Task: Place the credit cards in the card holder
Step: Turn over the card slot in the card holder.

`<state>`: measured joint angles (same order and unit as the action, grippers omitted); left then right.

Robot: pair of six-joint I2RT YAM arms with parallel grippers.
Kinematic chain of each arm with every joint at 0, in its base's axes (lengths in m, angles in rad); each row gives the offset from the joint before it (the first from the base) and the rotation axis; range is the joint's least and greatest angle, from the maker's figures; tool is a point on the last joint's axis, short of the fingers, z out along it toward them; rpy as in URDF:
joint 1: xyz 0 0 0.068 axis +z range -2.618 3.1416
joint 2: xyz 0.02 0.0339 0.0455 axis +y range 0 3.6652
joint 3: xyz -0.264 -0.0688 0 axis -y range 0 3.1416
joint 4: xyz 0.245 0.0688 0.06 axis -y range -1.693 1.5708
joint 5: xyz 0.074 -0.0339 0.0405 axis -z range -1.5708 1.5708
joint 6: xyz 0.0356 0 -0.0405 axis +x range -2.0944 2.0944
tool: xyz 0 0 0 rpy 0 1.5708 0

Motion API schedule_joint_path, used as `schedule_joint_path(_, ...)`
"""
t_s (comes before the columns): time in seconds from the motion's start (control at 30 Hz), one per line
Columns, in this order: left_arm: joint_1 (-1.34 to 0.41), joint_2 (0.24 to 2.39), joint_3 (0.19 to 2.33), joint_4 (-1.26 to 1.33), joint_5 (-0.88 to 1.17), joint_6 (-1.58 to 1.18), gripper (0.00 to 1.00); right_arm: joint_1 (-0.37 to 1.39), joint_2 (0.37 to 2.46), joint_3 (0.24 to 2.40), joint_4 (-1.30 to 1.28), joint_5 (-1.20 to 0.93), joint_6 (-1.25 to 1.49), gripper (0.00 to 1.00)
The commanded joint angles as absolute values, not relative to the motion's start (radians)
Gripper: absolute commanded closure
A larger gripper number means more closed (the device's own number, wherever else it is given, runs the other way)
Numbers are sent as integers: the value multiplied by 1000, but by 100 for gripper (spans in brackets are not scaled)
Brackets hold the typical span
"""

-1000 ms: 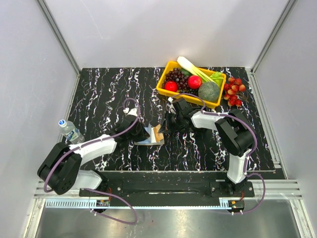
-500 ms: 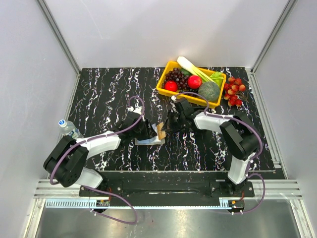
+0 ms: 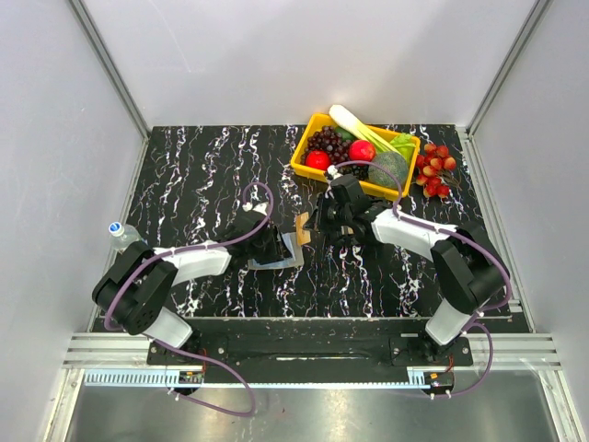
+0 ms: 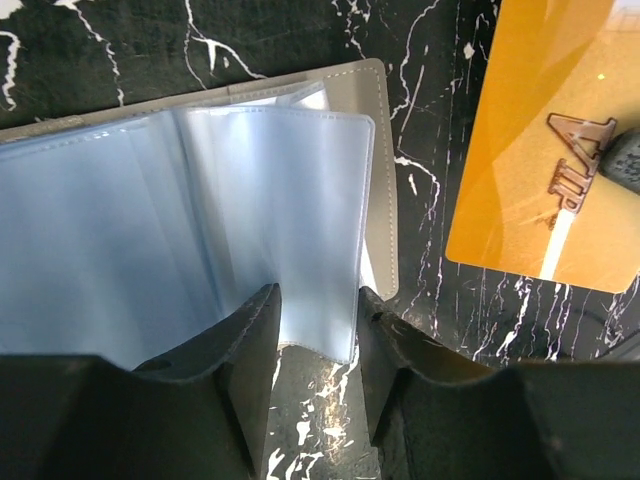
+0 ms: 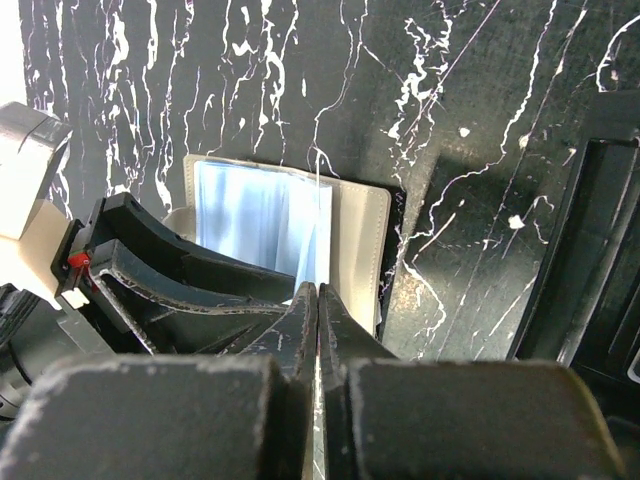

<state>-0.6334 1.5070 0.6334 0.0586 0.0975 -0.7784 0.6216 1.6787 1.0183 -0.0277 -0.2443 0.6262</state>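
The card holder [image 3: 281, 259] lies open on the black marble table, its grey cover [image 4: 381, 200] spread flat and its clear plastic sleeves [image 4: 270, 220] fanned up. My left gripper [image 4: 318, 300] is open, with one finger on each side of a sleeve's lower edge. An orange credit card [image 4: 520, 150] marked VIP stands just right of the holder, and my right gripper [image 3: 315, 227] is shut on it. In the right wrist view the gripper [image 5: 318, 292] shows that card only as a thin edge between its fingers, above the holder [image 5: 360, 240]. No other cards are visible.
A yellow basket [image 3: 301, 168] of fruit and vegetables stands at the back, with a red fruit cluster [image 3: 435, 171] to its right. A water bottle [image 3: 130, 242] lies at the table's left edge.
My left gripper went from shut to open and slid right onto the sleeves. The right gripper carried the orange card a little back and to the right.
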Motion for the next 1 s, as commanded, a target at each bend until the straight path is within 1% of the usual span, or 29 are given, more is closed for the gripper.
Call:
schedule_joint_path(0.0,-641,1517,673,103,127,-769,59,630,1673,1029,29,-277,635,100)
schedule_joint_path(0.13,-647,1514,667,103,132,-762,59,630,1710,1037,66,-310,660,100)
schedule_joint_path(0.47,-649,1512,652,107,146,-752,58,630,1830,1141,55,-350,644,100)
schedule_joint_path(0.57,-647,1499,646,113,146,-747,57,632,1856,1128,86,-374,660,100)
schedule_joint_path(0.63,-649,1459,629,127,140,-738,56,638,1877,1135,68,-380,657,100)
schedule_joint_path(0.77,-649,1365,607,101,92,-712,50,640,1893,1118,58,-379,652,100)
schedule_joint_path(0.9,-647,1263,585,46,5,-698,44,640,1885,1112,45,-364,641,100)
schedule_joint_path(0.97,-647,1233,577,9,-72,-704,42,638,1879,1114,41,-362,635,100)
